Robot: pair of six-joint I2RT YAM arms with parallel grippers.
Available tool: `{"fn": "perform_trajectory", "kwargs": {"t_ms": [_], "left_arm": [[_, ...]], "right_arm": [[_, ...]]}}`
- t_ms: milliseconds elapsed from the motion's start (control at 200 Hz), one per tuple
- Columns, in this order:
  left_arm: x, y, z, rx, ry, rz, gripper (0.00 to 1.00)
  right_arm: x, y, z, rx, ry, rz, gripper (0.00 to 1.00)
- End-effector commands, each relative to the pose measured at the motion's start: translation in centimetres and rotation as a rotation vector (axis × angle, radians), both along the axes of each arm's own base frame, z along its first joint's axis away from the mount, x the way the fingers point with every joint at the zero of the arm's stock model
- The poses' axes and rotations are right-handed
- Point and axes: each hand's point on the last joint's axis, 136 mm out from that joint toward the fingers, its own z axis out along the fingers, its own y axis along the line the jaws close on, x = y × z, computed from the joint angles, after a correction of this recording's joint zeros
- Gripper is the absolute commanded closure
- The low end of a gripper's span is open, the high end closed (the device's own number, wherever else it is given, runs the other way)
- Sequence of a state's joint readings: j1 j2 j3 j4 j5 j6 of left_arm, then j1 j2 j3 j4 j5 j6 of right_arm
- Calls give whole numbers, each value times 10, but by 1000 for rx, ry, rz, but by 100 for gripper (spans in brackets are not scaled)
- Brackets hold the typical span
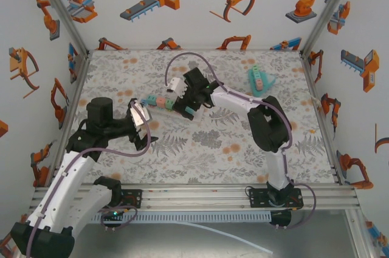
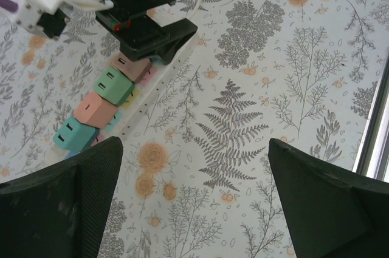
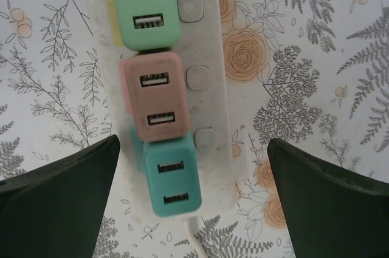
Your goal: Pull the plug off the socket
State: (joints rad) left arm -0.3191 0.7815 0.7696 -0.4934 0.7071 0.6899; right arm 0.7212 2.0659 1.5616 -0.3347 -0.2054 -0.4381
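A white socket strip [image 3: 205, 39] lies on the floral table with a green plug [image 3: 149, 9], a pink plug [image 3: 155, 97] and a teal plug [image 3: 173, 176] in a row. My right gripper [image 3: 191, 200] hovers open above the strip's cord end, its fingers [image 3: 55, 200] wide on either side of the teal plug and touching nothing. From above, the right gripper [image 1: 187, 107] stands over the strip's right end. My left gripper [image 2: 194, 203] is open over bare table, near the strip [image 2: 151, 88] and its row of plugs [image 2: 94, 111]. The left gripper [image 1: 143, 136] sits below the strip.
A teal bundle of blocks [image 1: 260, 79] lies at the back right. The strip's white cord [image 3: 196, 237] leaves its near end. Patterned walls enclose the table, and a metal rail [image 1: 194, 194] runs along the near edge.
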Motion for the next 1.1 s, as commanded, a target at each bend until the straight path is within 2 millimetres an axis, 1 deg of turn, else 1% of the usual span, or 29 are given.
{"fn": "perform_trajectory", "kwargs": {"t_ms": [0,140,210,406,481,551,596,706,756,831,976,1036,1097], "left_arm": [[-5,-2,3,-12,-37,-42,3],[-2,-1,4,-17,-40,-31,3],[-1,0,5,-18,-39,-25,3],[1,1,5,-24,-40,-14,3],[2,1,6,-26,-38,-10,3],[3,1,5,-27,-33,-7,3],[3,1,5,-28,-32,-6,3],[4,2,5,-29,-29,1,3],[5,3,4,-26,-27,8,3],[7,4,3,-19,-28,19,3],[9,5,2,-16,-25,29,3],[10,5,2,-17,-23,31,3],[11,5,2,-18,-21,37,3]], "right_arm": [[4,13,-1,14,-6,2,1],[8,20,-19,-19,-18,11,1],[8,22,-23,-26,-16,16,2],[-2,20,-37,-41,33,45,7],[-7,20,-37,-46,54,54,7],[-16,23,-33,-20,86,82,3],[-20,24,-34,-12,103,99,1],[-11,21,-44,-45,81,60,2],[-6,18,-48,-64,68,43,4],[-7,18,-49,-70,69,46,11],[-18,17,-42,-56,79,97,27],[-25,15,-37,-55,79,131,32],[-36,10,-33,-59,84,180,34]]}}
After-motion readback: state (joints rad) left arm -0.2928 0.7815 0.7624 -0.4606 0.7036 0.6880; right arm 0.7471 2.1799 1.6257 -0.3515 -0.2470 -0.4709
